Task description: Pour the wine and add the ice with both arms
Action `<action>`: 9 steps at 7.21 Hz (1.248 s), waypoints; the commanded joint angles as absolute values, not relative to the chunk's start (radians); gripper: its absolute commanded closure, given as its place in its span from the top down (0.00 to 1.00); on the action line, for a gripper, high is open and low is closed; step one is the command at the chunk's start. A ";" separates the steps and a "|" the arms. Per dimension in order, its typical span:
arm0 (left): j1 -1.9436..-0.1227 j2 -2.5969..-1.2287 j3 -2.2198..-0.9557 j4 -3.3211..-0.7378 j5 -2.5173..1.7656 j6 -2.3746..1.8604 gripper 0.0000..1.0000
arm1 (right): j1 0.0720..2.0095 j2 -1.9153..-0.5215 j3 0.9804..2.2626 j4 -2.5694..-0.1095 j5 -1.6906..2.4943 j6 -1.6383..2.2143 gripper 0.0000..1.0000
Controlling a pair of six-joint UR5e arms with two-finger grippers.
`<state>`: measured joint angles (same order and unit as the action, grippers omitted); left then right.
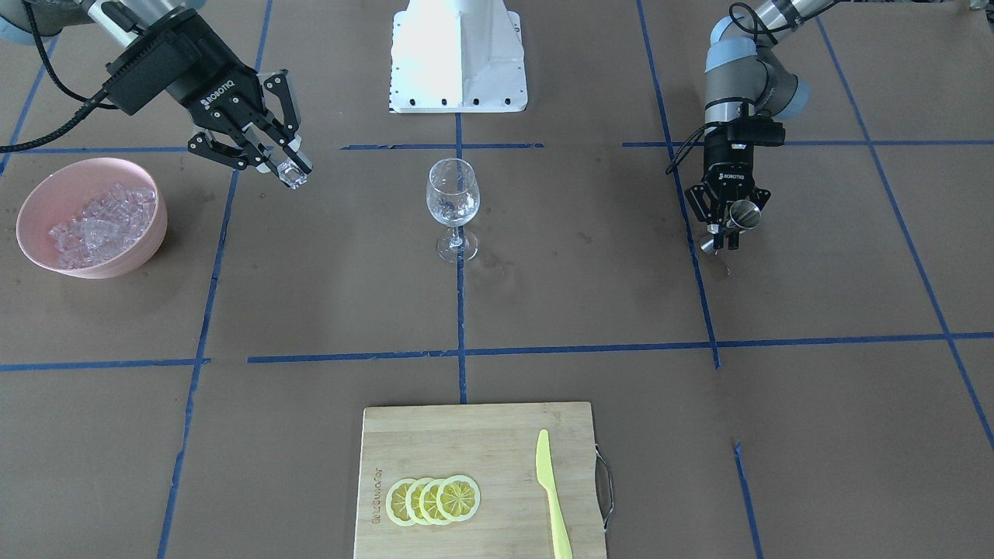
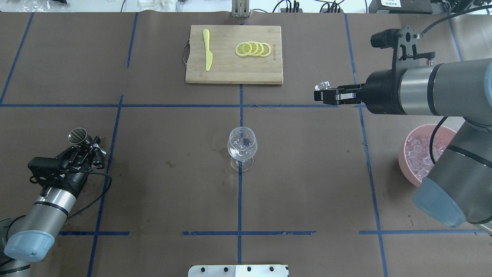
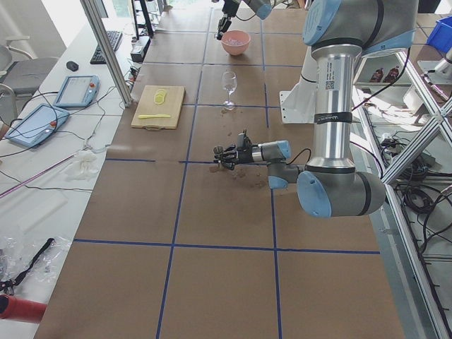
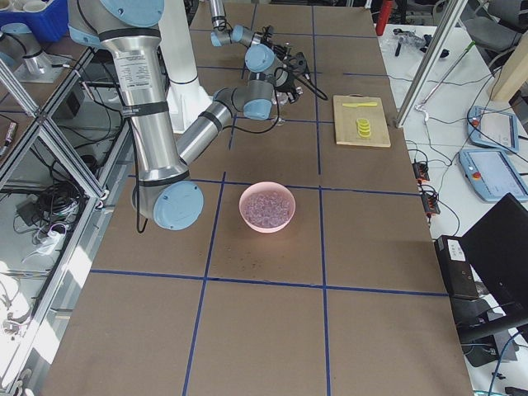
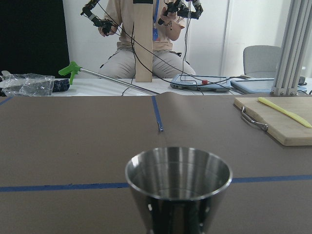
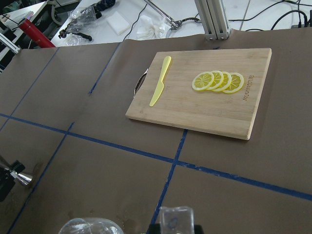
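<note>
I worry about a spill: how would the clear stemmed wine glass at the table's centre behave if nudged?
The clear stemmed wine glass looks top-heavy, a wide bowl on a thin stem and small foot, so it would probably tip rather than slide. Its thin clear walls suggest it is fragile.

Right gripper raised, left gripper low, both clamped

Bamboo cutting board lies flat at the table edge away from the robot, with a metal handle on one short side. Four overlapping lemon slices sit on it. A yellow-green plastic knife lies on the same board, apart from the slices. Brown table cover has a blue tape grid. White pedestal stands at the robot's side. Left wrist view shows a seated operator.
</note>
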<state>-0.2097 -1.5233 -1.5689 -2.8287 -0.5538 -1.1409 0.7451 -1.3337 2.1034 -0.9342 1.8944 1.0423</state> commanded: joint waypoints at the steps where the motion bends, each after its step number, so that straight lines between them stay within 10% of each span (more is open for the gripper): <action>1: -0.209 -1.525 -1.566 -2.829 -0.554 -1.137 0.36 | 0.733 -1.322 2.100 -0.934 1.885 1.039 0.00; 6: -0.210 -1.523 -1.580 -2.830 -0.561 -1.074 0.99 | 0.692 -1.253 2.065 -0.934 1.852 1.037 0.00; 9: -0.215 -1.488 -1.629 -2.827 -0.658 -1.071 1.00 | 0.658 -1.169 2.068 -1.063 1.800 1.035 0.00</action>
<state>-0.2137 -1.5060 -1.6127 -2.8297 -0.6249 -1.0733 0.6692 -1.2031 2.0665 -1.0139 1.8166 1.0359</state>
